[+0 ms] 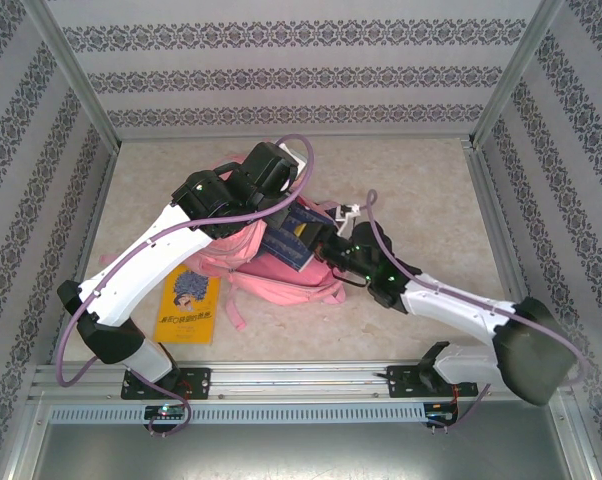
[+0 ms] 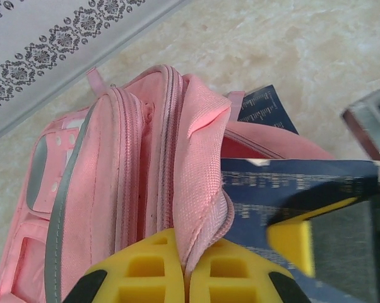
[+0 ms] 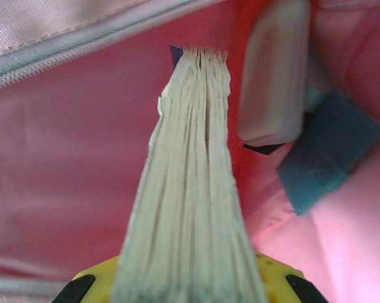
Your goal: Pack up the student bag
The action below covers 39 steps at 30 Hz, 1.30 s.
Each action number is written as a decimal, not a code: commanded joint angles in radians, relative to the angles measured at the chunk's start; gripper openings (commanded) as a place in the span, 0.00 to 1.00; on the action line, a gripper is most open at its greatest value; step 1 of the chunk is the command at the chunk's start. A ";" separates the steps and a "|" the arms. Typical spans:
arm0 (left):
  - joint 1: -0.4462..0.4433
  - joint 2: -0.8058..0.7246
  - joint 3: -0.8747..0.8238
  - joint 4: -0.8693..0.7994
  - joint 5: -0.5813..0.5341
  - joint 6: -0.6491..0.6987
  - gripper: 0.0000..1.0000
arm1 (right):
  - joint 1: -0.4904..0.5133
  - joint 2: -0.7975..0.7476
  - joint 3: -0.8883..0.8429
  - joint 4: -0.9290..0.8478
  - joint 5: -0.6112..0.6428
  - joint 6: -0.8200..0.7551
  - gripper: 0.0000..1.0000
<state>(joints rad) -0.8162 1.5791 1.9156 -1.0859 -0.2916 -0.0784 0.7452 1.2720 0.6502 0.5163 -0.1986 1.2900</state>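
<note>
The pink student bag (image 1: 271,272) lies mid-table under both arms. My left gripper (image 2: 189,268) is shut on the pink fabric edge of the bag's opening (image 2: 202,183), holding it up beside the zipped front pockets (image 2: 83,189). My right gripper (image 3: 189,281) is shut on a dark blue book (image 1: 293,240), whose pale page edges (image 3: 190,189) point into the bag's pink interior (image 3: 64,164). In the left wrist view the blue book (image 2: 285,189) sits in the opening, with a yellow finger (image 2: 291,243) of the right gripper on it. A blue block (image 3: 329,151) and a white object (image 3: 275,76) lie inside the bag.
A yellow book (image 1: 189,305) with a purple picture lies flat on the table left of the bag, by the left arm. A small white camera mount sits on the right arm. Patterned walls close in the table on three sides.
</note>
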 commanded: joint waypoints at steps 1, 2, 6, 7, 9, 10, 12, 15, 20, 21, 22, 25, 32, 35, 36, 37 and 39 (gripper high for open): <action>0.008 -0.049 0.059 0.061 -0.014 0.019 0.00 | 0.027 0.097 0.110 0.066 0.025 0.039 0.00; 0.009 -0.048 0.060 0.064 -0.015 0.021 0.00 | 0.031 0.127 0.133 0.050 0.039 0.051 0.00; 0.012 -0.046 0.086 0.068 -0.034 0.029 0.00 | 0.059 0.238 0.204 0.001 0.128 0.116 0.00; 0.014 -0.045 0.097 0.069 -0.033 0.028 0.00 | 0.065 0.261 0.219 -0.002 0.146 0.121 0.00; 0.015 -0.044 0.115 0.069 -0.031 0.032 0.00 | 0.075 0.298 0.244 -0.011 0.167 0.129 0.00; 0.015 -0.044 0.124 0.067 -0.033 0.035 0.00 | 0.080 0.316 0.253 -0.013 0.169 0.130 0.00; 0.017 -0.045 0.140 0.066 -0.034 0.037 0.00 | 0.089 0.353 0.282 -0.028 0.175 0.119 0.00; 0.017 -0.046 0.153 0.064 -0.026 0.041 0.00 | 0.103 0.395 0.317 -0.068 0.191 0.095 0.00; 0.017 -0.041 0.150 0.078 0.040 0.035 0.00 | 0.136 0.463 0.415 -0.121 0.251 0.063 0.00; 0.017 -0.039 0.149 0.082 0.046 0.032 0.00 | 0.141 0.483 0.444 -0.133 0.270 0.067 0.00; 0.017 -0.038 0.148 0.087 0.048 0.029 0.00 | 0.146 0.516 0.479 -0.157 0.286 0.081 0.00; 0.019 -0.038 0.136 0.104 0.032 0.036 0.00 | 0.155 0.624 0.577 -0.120 0.304 0.115 0.05; 0.130 -0.041 0.094 0.117 0.101 -0.004 0.00 | 0.141 0.815 0.733 0.125 0.150 0.041 0.45; 0.186 -0.058 0.052 0.145 0.129 -0.025 0.00 | 0.141 0.737 0.692 0.113 0.144 -0.063 0.57; 0.209 -0.063 0.038 0.158 0.144 -0.036 0.00 | 0.139 0.715 0.675 0.121 0.133 -0.085 0.61; 0.237 -0.069 0.018 0.174 0.164 -0.054 0.00 | 0.136 0.690 0.654 0.129 0.116 -0.108 0.62; 0.293 -0.075 -0.014 0.205 0.218 -0.089 0.00 | 0.132 0.649 0.622 0.131 0.081 -0.148 0.66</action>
<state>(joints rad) -0.5896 1.5532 1.9228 -1.0115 -0.1284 -0.1055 0.8829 2.0209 1.2968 0.5491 -0.0521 1.2556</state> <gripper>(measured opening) 0.057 0.644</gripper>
